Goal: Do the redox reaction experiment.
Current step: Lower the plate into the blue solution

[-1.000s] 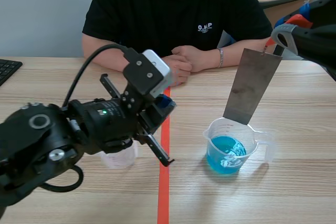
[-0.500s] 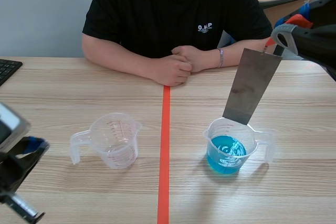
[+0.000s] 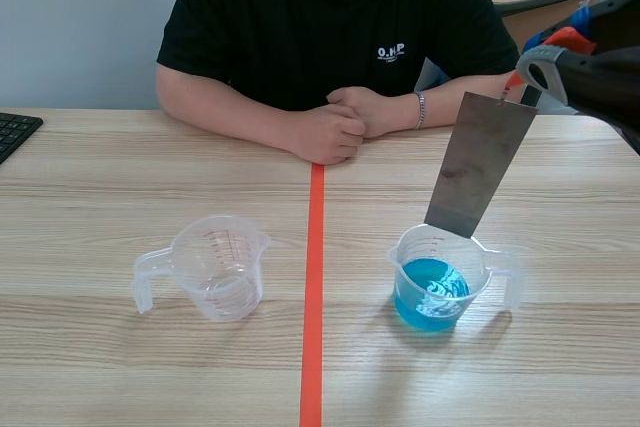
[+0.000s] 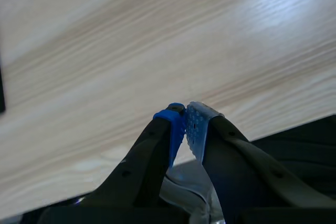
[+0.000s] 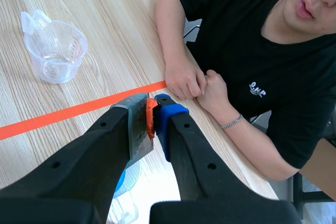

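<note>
Two cups stand on the tabletop [image 3: 100,177], one on either side of the orange tape line [image 3: 314,277]: an empty cup [image 3: 215,267] on my left, and a blue cup [image 3: 435,287], part filled with blue liquid, on my right. My right jaws are clamped on a red clip that holds the top edge of a grey metal plate [image 3: 478,162]. The plate hangs tilted over the blue cup with its lower edge at the far rim and, as far as I can see, not in the liquid. My left jaws are closed on nothing, pads [image 4: 197,124] pressed together, low over bare wood near the tabletop's edge, and neither cup is in sight from that wrist.

I judge the setting-up done: the solution is in its cup, and the plate is gripped and held above it. What is left, by my reckoning, is the main step: lowering the plate into the blue liquid and holding it there so the reaction can show. A person [image 3: 330,27] sits across from me, hands folded on the wood, clear of both cups.
</note>
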Available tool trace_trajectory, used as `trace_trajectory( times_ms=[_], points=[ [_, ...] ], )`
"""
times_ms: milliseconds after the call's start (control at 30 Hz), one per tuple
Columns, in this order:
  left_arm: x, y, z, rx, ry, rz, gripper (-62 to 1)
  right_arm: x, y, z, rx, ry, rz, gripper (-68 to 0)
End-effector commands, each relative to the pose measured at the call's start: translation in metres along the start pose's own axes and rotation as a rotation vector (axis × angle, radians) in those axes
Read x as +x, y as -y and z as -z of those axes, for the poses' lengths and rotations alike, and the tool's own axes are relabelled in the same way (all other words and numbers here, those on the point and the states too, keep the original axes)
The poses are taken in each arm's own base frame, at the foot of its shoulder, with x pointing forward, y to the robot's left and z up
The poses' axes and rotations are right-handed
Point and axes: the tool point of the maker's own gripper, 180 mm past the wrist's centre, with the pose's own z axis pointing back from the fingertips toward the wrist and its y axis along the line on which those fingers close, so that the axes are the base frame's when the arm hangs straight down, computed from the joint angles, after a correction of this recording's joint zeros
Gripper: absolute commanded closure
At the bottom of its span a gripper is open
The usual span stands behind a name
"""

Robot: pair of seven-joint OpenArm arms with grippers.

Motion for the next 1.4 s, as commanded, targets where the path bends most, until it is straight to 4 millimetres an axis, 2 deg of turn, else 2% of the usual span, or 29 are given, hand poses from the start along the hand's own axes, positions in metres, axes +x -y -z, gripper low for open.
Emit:
trace_trajectory(
  times_ms=[0,200,700,1367],
  points=[
    [0.000,0.002,-0.003,0.005,0.002,-0.018,-4.9,0.004,0.003,-0.001,0.000,0.026,0.001,-1.5],
    [-0.017,0.011,-0.010,0.007,-0.059,-0.065,-4.9,-0.005,0.006,-0.001,-0.007,0.033,0.034,-1.5],
    [-0.017,0.011,-0.010,0.008,-0.059,-0.069,-4.9,-0.023,-0.010,0.007,0.038,0.025,0.064,-1.5],
    [-0.017,0.011,-0.010,0.008,-0.059,-0.069,-4.9,-0.066,-0.025,0.019,0.087,0.048,0.083,-1.5]
  ],
)
